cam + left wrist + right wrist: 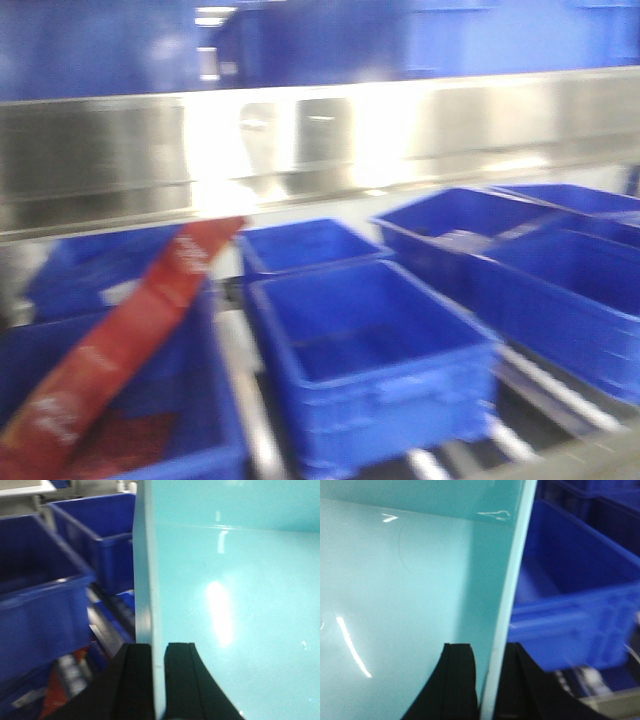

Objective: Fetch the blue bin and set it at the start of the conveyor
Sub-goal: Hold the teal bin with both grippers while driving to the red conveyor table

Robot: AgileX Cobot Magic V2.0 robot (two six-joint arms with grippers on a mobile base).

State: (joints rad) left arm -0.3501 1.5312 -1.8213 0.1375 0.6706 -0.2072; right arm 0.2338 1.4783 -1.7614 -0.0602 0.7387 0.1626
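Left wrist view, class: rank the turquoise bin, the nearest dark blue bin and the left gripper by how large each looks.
1. turquoise bin, over half the frame, but very close to the camera.
2. nearest dark blue bin.
3. left gripper, only partly in frame.

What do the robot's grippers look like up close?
Both look alike. The left gripper has two matte black fingers, flat on their inner faces and curving wider toward the base. The right gripper has the same blocky black fingers. No cables, markings or arm parts show in these views.
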